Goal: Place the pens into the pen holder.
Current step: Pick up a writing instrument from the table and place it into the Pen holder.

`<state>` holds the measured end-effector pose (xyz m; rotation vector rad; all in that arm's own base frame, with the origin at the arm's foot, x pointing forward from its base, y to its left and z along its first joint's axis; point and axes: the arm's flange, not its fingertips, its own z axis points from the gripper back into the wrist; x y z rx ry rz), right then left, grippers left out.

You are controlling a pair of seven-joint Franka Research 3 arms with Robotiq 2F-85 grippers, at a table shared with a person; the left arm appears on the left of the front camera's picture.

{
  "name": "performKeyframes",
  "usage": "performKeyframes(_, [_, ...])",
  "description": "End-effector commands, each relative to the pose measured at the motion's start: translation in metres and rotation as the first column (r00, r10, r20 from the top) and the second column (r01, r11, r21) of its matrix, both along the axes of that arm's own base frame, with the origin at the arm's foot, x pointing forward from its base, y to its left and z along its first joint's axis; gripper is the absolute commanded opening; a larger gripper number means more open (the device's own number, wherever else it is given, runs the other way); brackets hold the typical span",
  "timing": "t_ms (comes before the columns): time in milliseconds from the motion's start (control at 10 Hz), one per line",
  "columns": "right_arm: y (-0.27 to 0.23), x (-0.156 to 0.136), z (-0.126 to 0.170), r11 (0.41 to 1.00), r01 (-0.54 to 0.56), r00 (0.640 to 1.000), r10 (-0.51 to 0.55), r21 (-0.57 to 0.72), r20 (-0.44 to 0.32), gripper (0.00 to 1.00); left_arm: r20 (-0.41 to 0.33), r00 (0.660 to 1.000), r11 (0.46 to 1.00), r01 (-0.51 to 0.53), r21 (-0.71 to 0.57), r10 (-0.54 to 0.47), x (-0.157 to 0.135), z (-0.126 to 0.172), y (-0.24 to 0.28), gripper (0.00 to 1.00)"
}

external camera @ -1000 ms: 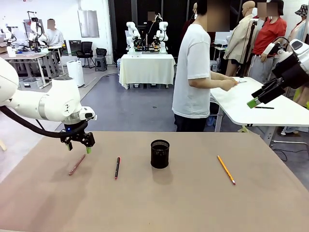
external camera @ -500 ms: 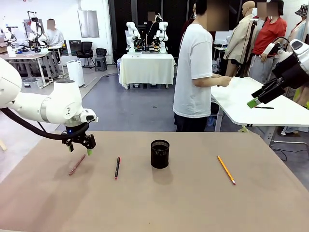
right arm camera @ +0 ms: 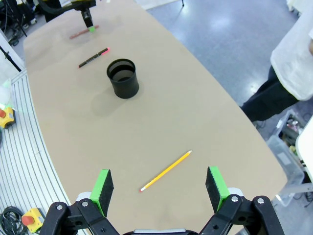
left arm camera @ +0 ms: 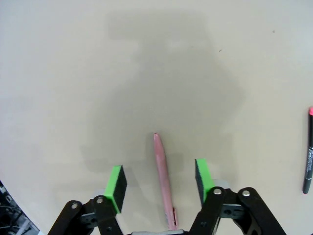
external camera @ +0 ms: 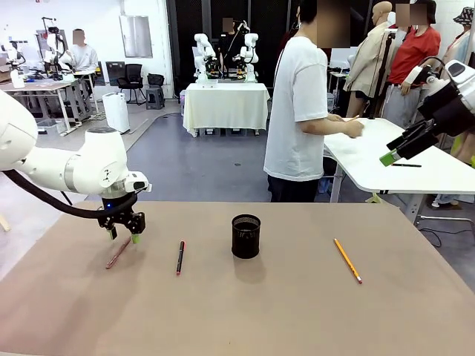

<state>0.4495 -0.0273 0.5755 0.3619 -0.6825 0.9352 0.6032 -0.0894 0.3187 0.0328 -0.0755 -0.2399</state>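
A shiny grey floor runs back to a cloth-draped table, with work desks at the far left. In front lies a broad tan table, matte and plain, with soft shadows on it. Past its far edge a person in a white T-shirt stands side-on at a white table, hands over its top.

The left gripper hangs low over the tan table's left part. In the left wrist view its jaws stand apart, with the pink pen lying flat between the green pads and a gap on either side. The right gripper is raised high at the right, its jaws spread wide and holding nothing.

The pen holder stands upright near the table's middle. The black pen lies just left of it, and the yellow pencil lies well to its right.
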Motion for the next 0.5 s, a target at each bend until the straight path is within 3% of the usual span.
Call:
performKeyframes(0, [0.0006,0.0011,0.0012,1.000,-0.002,1.000,0.002,0.021,0.003,1.00,0.005,1.000,1.000,-0.015,0.017,0.015,0.0049,-0.0008,0.0002,0.25])
performKeyframes(100, [0.0006,0.0011,0.0012,1.000,-0.002,1.000,0.002,0.021,0.003,1.00,0.011,1.000,1.000,-0.015,0.020,0.015,0.0059,-0.0002,0.0015,0.05])
performKeyframes(200, [0.0006,0.0011,0.0012,1.000,-0.002,1.000,0.002,0.021,0.003,1.00,0.015,1.000,1.000,-0.015,0.025,0.014,0.0052,0.0000,0.0022,0.00])
performKeyframes(400, [0.0006,0.0011,0.0012,1.000,-0.002,1.000,0.002,0.021,0.003,1.00,0.004,1.000,0.999,-0.013,0.040,0.013,0.0038,-0.0080,0.0004,0.00])
